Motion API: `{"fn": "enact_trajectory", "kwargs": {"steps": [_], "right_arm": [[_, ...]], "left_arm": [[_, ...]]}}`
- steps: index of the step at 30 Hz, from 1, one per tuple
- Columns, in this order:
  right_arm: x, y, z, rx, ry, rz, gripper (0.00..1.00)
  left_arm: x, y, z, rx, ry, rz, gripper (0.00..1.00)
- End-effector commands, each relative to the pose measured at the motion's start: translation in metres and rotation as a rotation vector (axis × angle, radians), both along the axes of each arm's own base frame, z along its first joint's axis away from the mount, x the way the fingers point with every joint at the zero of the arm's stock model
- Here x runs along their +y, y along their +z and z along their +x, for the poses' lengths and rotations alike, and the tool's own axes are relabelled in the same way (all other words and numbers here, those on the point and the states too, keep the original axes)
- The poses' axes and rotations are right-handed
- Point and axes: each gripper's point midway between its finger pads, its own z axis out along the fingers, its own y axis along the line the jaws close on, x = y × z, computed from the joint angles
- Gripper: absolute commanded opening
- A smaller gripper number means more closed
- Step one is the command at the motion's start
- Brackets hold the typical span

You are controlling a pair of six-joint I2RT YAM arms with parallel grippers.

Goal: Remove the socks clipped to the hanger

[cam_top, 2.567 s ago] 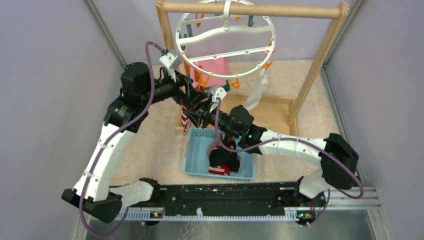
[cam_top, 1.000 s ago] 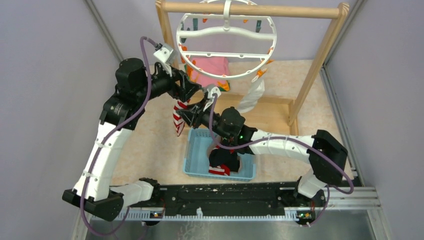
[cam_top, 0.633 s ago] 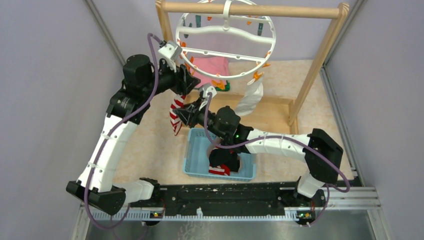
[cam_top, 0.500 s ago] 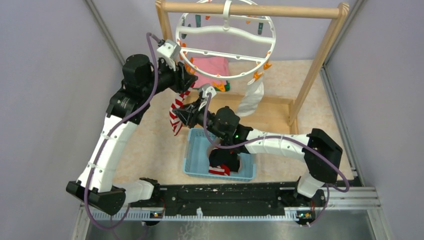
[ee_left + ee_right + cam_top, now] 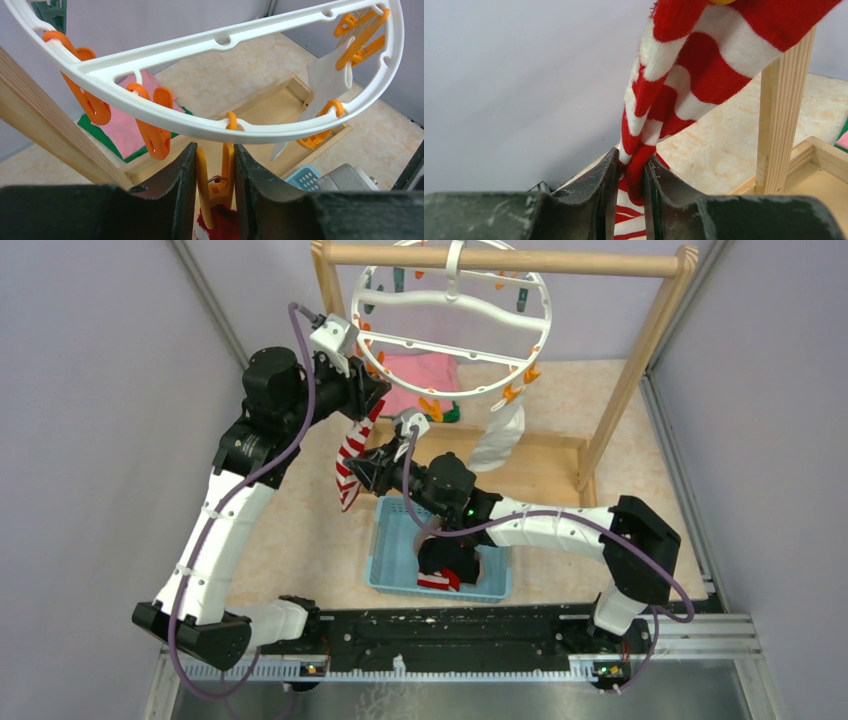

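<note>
My left gripper (image 5: 215, 156) pinches the orange clip (image 5: 228, 161), right gripper (image 5: 630, 166) grips the striped sock (image 5: 704, 65); I should tug gently downward.

**The red-and-white sock (image 5: 347, 465) now hangs stretched out to the left of the basket (image 5: 380, 545).**
Across these few seconds we see the left gripper (image 5: 368, 405) shift a little at about the same height, taking the orange clip (image 5: 220, 175) and the near rim of the hanger (image 5: 447, 349) with it. The ring tips to a new angle and the white sock (image 5: 497, 440) swings slightly inward. The right gripper (image 5: 362, 472) slides left off the basket's far corner, pulling the striped sock slantwise between the two grippers.
</note>
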Motion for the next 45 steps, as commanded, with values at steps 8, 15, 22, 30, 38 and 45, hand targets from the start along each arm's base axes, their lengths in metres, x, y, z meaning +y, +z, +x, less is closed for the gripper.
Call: {"fn": "enact_trajectory", "kwargs": {"steps": [8,15,22,30,38,45], "right_arm": [[0.008,0.020,-0.009,-0.023,0.028,0.026,0.23],[-0.016,-0.003,-0.013,-0.023,0.008,-0.050,0.22],[-0.064,-0.075,-0.047,0.050,0.072,-0.198,0.20],[-0.119,-0.115,-0.072,0.166,0.061,-0.299,0.26],[-0.158,-0.130,-0.068,0.228,-0.053,-0.405,0.99],[-0.193,-0.103,-0.039,0.280,-0.129,-0.397,0.99]], "left_arm": [[-0.001,0.021,0.002,-0.073,0.000,-0.019,0.00],[-0.003,0.029,-0.004,-0.080,-0.021,-0.029,0.00],[-0.004,0.033,-0.006,-0.091,-0.034,-0.035,0.00],[-0.001,0.030,-0.005,-0.085,-0.014,-0.026,0.00],[0.021,0.036,0.011,-0.113,0.132,-0.019,0.00],[0.036,0.049,0.019,-0.171,0.224,-0.006,0.00]]}}
